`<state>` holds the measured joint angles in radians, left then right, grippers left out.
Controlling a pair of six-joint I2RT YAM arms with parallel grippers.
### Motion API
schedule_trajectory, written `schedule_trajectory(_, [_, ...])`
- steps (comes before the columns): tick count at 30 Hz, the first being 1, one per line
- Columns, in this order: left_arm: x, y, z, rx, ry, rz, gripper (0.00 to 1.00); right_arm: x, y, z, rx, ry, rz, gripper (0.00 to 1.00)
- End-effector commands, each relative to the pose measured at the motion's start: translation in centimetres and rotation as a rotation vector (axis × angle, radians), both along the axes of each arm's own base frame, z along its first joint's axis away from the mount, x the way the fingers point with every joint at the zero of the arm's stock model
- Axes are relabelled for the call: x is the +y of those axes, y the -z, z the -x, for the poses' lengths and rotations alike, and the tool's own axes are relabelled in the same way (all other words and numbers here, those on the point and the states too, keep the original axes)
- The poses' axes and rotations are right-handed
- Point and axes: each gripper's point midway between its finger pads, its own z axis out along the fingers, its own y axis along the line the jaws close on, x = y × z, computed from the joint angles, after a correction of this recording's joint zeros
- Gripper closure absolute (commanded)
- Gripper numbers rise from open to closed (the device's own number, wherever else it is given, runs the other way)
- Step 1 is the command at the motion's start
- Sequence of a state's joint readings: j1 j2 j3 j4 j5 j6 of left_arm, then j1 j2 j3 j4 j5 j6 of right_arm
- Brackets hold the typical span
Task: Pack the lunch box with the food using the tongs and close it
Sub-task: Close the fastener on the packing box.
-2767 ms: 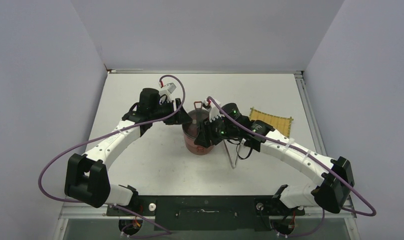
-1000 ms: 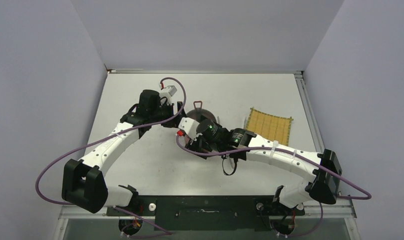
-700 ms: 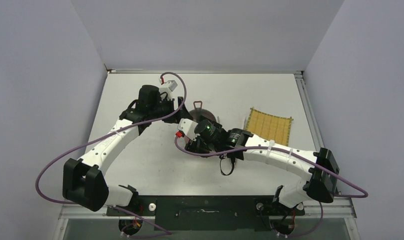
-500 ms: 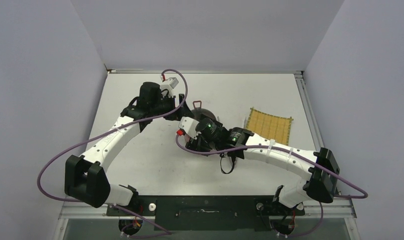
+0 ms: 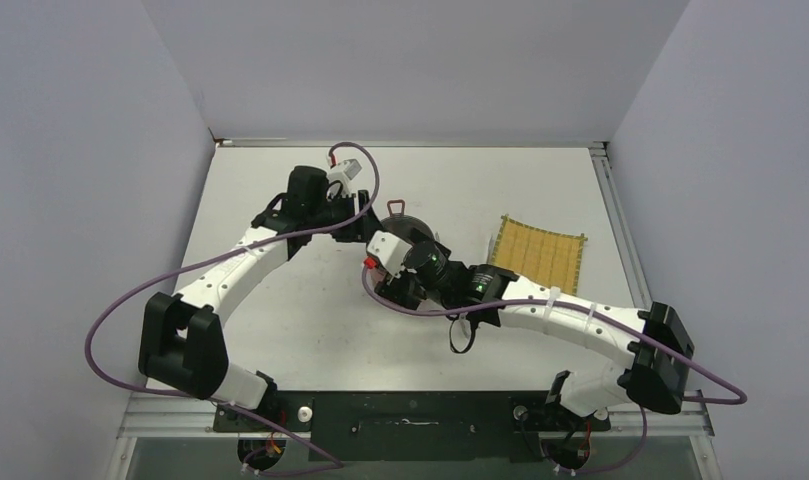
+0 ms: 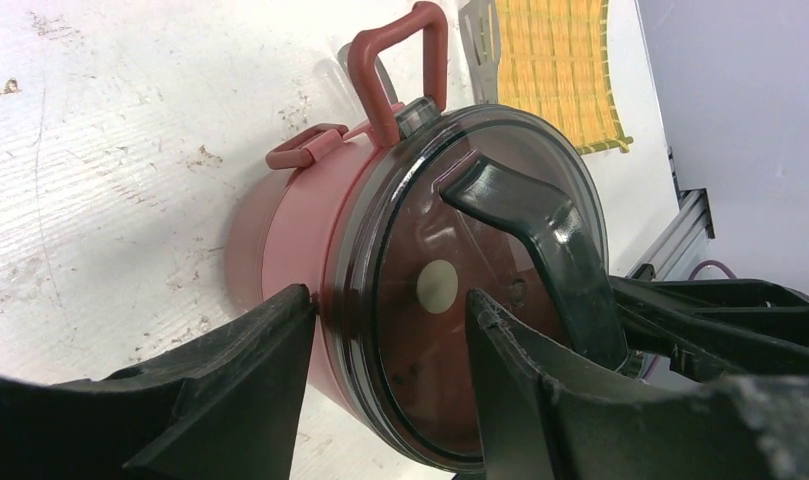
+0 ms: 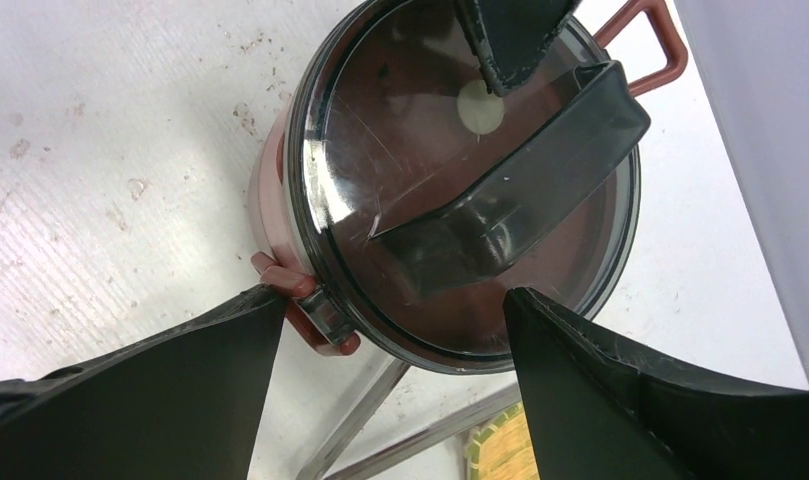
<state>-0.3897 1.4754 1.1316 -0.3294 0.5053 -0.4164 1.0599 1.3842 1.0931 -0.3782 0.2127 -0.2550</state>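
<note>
The dark-red lunch box (image 6: pixel 285 230) stands mid-table with its dark see-through lid (image 7: pixel 380 150) on, black handle across the top. In the top view the lunch box (image 5: pixel 410 224) is mostly hidden under my right wrist. My left gripper (image 6: pixel 385 300) straddles the lid's rim: one finger (image 6: pixel 280 330) touches the red wall, and I cannot tell whether the other presses the lid. My right gripper (image 7: pixel 395 300) hangs open over the near rim, beside a red side clip (image 7: pixel 315 320). The silver tongs (image 7: pixel 370 405) lie on the table next to the box. The food is hidden.
A yellow woven mat (image 5: pixel 542 250) lies right of the box, the tongs' ends close to its edge. A red carry loop (image 6: pixel 395 60) sticks up at the box's far side. Both forearms and their purple cables cross the table around the box.
My left gripper has stayed at the box's rim and its jaws have narrowed. My right wrist has shifted a little, still open over the lid.
</note>
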Motion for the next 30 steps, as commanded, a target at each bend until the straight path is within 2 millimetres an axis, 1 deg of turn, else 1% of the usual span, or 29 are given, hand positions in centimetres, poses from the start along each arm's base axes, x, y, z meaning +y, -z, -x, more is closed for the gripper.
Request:
schedule_trajectory(1, [-0.2,1.3,2.1,0.044,0.012,-0.004,0.48,-2.1,-0.4,-0.5,0.008,0.125,-0.072,0.16])
schedule_trajectory(3, [-0.2,1.5,2.7,0.043,-0.01,-0.01,0.49,-2.4,-1.5,-0.5,0.012,0.141,-0.13,0.14])
schedule_trajectory(4, [-0.2,1.2,3.0,0.038,-0.02,0.0,0.49,-2.4,-2.2,-0.3,0.014,0.142,-0.161,0.12])
schedule_trajectory(8, [-0.2,1.2,4.0,0.05,-0.07,0.045,0.49,-1.8,-4.9,0.8,0.056,0.12,-0.297,0.08])
schedule_trajectory(12, [-0.9,0.1,5.0,0.034,-0.087,0.126,0.49,-1.3,-7.8,1.4,0.096,0.121,-0.435,0.02])
schedule_trajectory(13, [-1.2,-0.2,5.3,0.023,-0.078,0.148,0.49,-1.4,-8.6,1.3,0.101,0.137,-0.477,0.01])
schedule_trajectory(15, [-1.9,-1.1,6.2,-0.003,-0.039,0.188,0.49,-1.7,-10.4,0.4,0.119,0.223,-0.584,0.0])
schedule_trajectory(16, [-2.2,-1.3,6.6,-0.009,-0.021,0.202,0.48,-1.8,-11.3,-0.1,0.139,0.276,-0.644,0.01])
schedule_trajectory(18, [-2.4,-1.3,7.3,-0.012,-0.006,0.211,0.48,-1.8,-12.2,-0.9,0.175,0.358,-0.732,0.06])
schedule_trajectory(21, [-1.9,-1.2,7.9,-0.006,-0.012,0.2,0.48,-1.8,-12.2,-1.7,0.202,0.447,-0.777,0.12])
schedule_trajectory(24, [-1.3,-1.8,8.5,-0.023,-0.016,0.197,0.48,-2.4,-11.4,-2.3,0.236,0.579,-0.776,0.22])
schedule_trajectory(26, [-0.6,-2.6,8.4,-0.055,-0.039,0.18,0.45,-2.7,-10.8,-2.2,0.268,0.686,-0.784,0.24])
schedule_trajectory(27, [-0.2,-3.3,8.3,-0.075,-0.052,0.169,0.42,-3.3,-10.5,-2.1,0.253,0.75,-0.782,0.24])
schedule_trajectory(30, [0.8,-4.7,7.6,-0.117,-0.072,0.119,0.33,-3.4,-9.9,-1.1,0.252,0.82,-0.784,0.24])
